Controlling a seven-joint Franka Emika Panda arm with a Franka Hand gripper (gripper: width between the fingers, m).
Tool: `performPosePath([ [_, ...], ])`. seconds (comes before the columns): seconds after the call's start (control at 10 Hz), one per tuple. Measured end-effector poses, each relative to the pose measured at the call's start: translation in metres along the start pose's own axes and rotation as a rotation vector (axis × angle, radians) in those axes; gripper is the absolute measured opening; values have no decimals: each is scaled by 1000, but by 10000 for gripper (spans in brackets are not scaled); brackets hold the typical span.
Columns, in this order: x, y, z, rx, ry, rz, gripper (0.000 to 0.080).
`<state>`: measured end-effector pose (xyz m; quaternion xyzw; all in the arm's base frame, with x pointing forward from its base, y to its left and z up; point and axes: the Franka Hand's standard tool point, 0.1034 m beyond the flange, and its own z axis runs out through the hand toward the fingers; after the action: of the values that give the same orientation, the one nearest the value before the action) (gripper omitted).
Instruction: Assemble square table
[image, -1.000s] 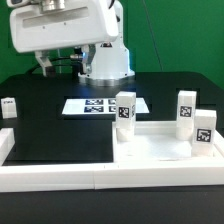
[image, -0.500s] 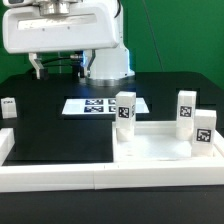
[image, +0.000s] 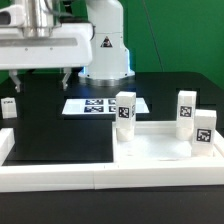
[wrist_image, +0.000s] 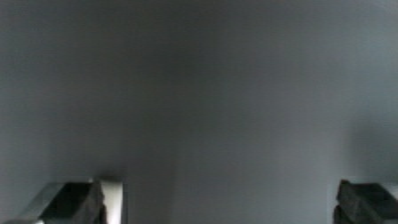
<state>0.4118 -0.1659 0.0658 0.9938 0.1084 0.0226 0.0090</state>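
The square table's white top (image: 158, 147) lies at the exterior view's right, close to the front. Three white tagged legs stand upright on it: one (image: 125, 110) at its far-left corner and two more (image: 185, 110) (image: 203, 131) at its right. Whether they are fixed in, I cannot tell. Another leg (image: 8, 107) sits alone on the black table at the far left. My gripper (image: 42, 82) hangs open above the table's left part, right of that leg and clear of everything. In the wrist view the gripper (wrist_image: 222, 205) shows only dark fingertips (wrist_image: 80, 202) over blurred grey, with nothing between them.
The marker board (image: 100, 104) lies flat mid-table in front of the arm's base (image: 105, 65). A long white border wall (image: 60, 176) runs along the front edge and turns up the left side (image: 5, 143).
The gripper has travelled toward the exterior view's left and come down, so its fingers now show below the white hand. Its jaws stay open. The parts have not moved.
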Motion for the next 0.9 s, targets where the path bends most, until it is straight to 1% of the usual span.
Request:
performPosePath([
  [0.1, -14, 10, 7, -16, -22, -120, 649],
  [0.2, -21, 21, 7, -23, -24, -149, 649],
  [0.3, -19, 19, 7, -24, -28, -159, 649],
  [0.5, -17, 15, 9, -18, -49, -155, 649],
  [0.6, -19, 17, 11, -15, -64, -159, 649],
  [0.7, -22, 23, 20, -2, -141, -173, 649],
  [0.8, -22, 32, 28, -3, -209, -195, 649],
  [0.9, -24, 39, 33, 0, -244, -200, 649],
])
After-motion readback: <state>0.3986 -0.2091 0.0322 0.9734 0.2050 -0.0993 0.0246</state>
